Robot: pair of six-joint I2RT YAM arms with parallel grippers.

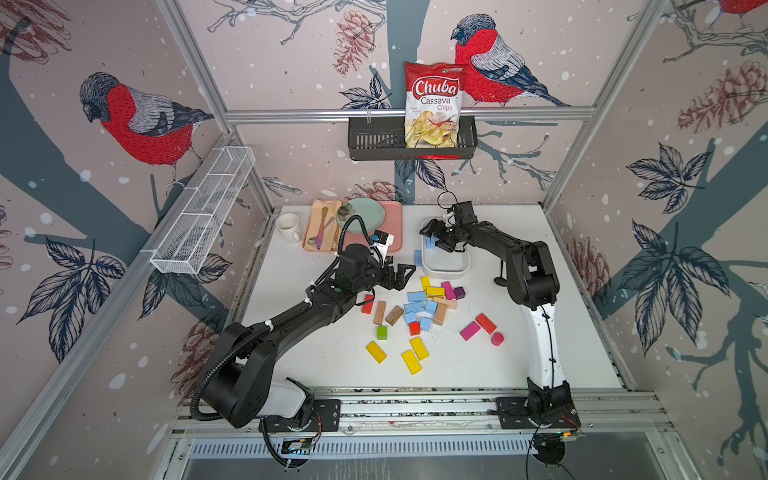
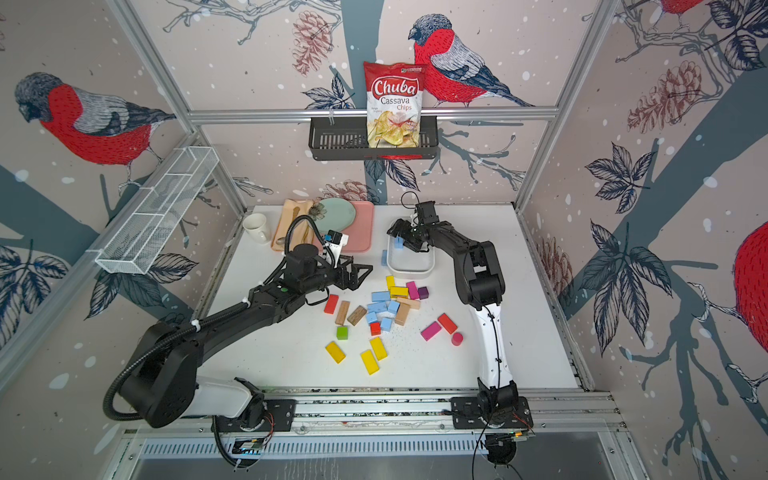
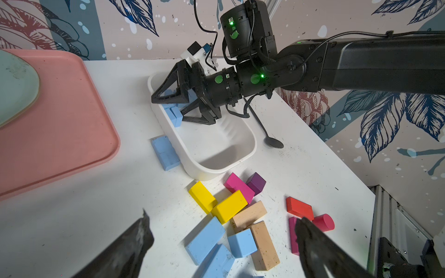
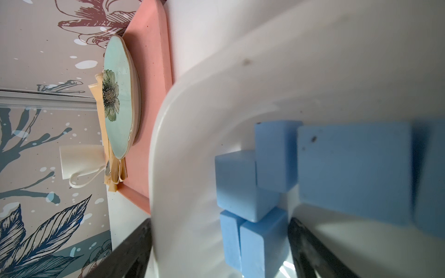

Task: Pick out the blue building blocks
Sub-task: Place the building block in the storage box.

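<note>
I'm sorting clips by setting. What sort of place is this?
Probably a lab robot cell, not a real home: silver aluminium frame rails hold bird-print wall panels, and two black robot arms are bolted to a rail at the front edge of the white table.

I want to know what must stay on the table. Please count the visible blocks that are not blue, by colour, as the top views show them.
Yellow blocks: 5
Red blocks: 3
Pinkish-red cylinder: 1
Magenta blocks: 2
Purple block: 1
Green block: 1
Plain wooden blocks: 4
Total: 17
</note>
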